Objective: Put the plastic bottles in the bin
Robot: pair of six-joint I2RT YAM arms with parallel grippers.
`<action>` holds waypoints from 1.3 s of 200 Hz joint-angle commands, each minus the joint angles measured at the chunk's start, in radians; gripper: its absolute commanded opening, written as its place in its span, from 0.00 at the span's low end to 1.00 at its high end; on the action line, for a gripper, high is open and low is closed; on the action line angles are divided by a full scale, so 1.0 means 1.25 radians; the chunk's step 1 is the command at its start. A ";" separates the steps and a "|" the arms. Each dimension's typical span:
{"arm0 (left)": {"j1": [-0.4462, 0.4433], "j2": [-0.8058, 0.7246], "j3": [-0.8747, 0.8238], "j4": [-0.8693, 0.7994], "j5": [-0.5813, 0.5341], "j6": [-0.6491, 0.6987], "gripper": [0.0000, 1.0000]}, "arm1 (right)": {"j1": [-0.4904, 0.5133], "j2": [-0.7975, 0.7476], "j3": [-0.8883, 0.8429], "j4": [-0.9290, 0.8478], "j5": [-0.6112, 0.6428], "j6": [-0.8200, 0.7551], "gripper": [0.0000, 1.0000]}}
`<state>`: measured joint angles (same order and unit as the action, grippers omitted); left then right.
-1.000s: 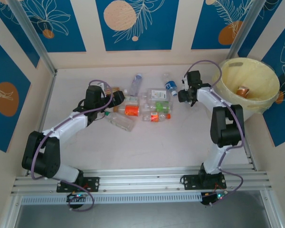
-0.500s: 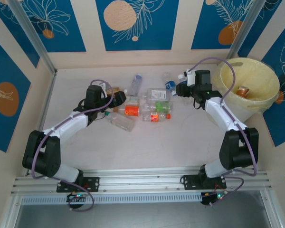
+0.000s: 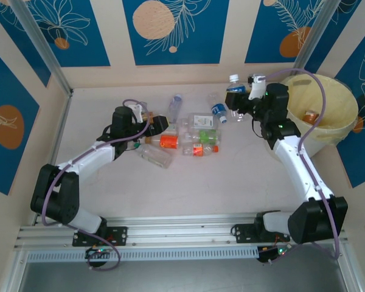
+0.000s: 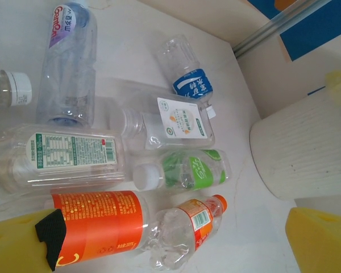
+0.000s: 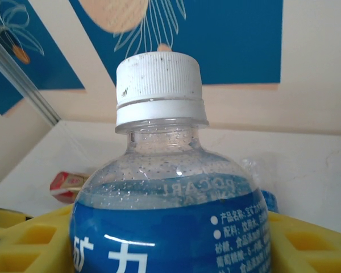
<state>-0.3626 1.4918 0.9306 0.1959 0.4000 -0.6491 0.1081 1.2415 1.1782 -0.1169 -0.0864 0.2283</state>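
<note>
The right gripper (image 3: 239,99) has come up off the table within the last moment. It was low at the right edge of the pile, and now it hangs high near the back wall with its arm stretched out. Its jaws are about half closed on the blue-label bottle (image 3: 234,91), which stands upright between the yellow fingers (image 5: 24,242) with its white cap on top. One more bottle is therefore off the table and partway to the bin (image 3: 337,91), leaving only the carry over the rim and the release.

The bin sits close to the right of this gripper, and a copper-red bottle (image 3: 310,115) already lies inside it. The rim looks about level with the held bottle, so my guess is that the bottle needs a little more height before it crosses. The back wall (image 3: 188,73) is just behind the gripper and the corner post (image 3: 309,36) is up to its right, so there is little room on that side. The space toward the arm bases is open.

The left gripper (image 3: 158,123) has barely shifted. It hovers with its jaws fully spread and nothing in them. The orange-label bottle (image 4: 96,227) lies right under it, and the green-label bottle (image 4: 193,170) is just beyond that.
</note>
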 commanded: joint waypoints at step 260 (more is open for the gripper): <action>-0.004 0.044 0.013 0.035 -0.007 -0.030 1.00 | -0.415 -0.077 -0.115 0.248 0.344 0.034 0.42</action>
<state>-0.3634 1.5345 0.9306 0.2211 0.3992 -0.6796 -0.3504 1.1305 0.9855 0.2329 0.4244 0.1421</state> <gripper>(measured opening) 0.999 0.603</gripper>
